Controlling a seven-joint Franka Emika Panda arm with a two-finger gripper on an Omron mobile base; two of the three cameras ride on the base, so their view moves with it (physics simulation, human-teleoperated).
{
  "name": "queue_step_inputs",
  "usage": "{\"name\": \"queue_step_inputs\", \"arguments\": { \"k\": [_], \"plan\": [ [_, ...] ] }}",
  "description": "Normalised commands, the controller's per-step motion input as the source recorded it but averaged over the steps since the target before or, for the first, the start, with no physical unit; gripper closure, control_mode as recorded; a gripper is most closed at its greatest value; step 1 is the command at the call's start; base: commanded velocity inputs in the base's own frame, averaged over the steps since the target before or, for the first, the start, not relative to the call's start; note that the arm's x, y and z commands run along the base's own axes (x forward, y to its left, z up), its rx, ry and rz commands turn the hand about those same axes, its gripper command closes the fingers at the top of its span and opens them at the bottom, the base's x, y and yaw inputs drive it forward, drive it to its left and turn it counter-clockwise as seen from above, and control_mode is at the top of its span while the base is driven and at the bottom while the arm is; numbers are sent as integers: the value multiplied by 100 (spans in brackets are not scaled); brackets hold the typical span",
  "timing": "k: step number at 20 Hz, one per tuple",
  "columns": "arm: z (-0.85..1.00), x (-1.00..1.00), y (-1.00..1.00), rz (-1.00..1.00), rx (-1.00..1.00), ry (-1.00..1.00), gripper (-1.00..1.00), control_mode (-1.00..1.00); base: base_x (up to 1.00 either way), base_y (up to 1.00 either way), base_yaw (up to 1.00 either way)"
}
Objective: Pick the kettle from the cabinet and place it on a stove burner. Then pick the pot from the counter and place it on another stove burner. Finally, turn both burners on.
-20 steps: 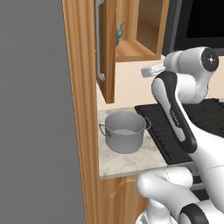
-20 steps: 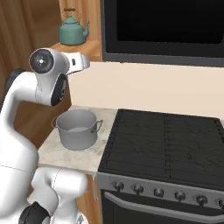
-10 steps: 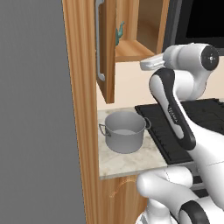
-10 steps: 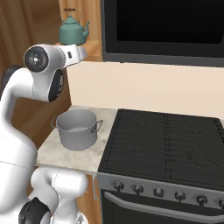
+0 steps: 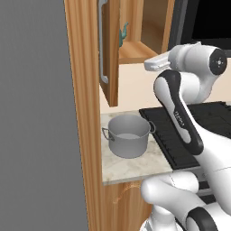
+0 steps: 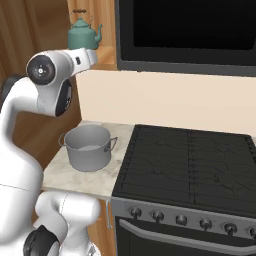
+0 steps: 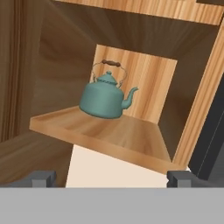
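Right base view gives me the whole layout: the black cooktop point(image 6: 185, 165) spreads widest, its grates bare, since nothing has been carried to a burner yet, and its knobs point(image 6: 180, 219) line the front edge where I judge I will reach them last. Beside it the counter point(image 6: 65, 172) carries the pot point(image 6: 87, 147), standing upright near the stove's left edge, waiting for its turn after the kettle. Above the counter hangs the cabinet point(image 5: 109, 49) with its door swung out, the silver bar handle point(image 5: 103, 43) facing the room, so the shelf inside lies open to me. On that shelf point(image 7: 113, 133) sits the kettle point(image 7: 104, 98), upright, spout to the right in the hand view, its thin dark handle point(image 7: 110, 64) arched above the lid. My gripper point(image 7: 111, 178) is raised toward the shelf front, well apart from the kettle, with my jaws spread wide and empty so they can pass around the body or handle. I judge the reach inward comes next.
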Motion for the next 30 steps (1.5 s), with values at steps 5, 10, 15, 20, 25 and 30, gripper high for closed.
{"name": "queue_step_inputs", "arguments": {
  "k": [5,10,15,20,25,30],
  "plan": [
    [0,0,1,1,0,0,-100,-100,0,0,0],
    [0,7,0,0,0,0,-100,-100,0,0,0],
    [0,14,7,0,0,0,-100,-100,0,0,0],
    [6,17,12,0,-2,0,-100,-100,0,0,0],
    [9,20,19,0,-4,0,-100,-100,0,0,0],
    [9,26,10,-1,-2,0,-100,-100,0,0,0]
  ]
}}
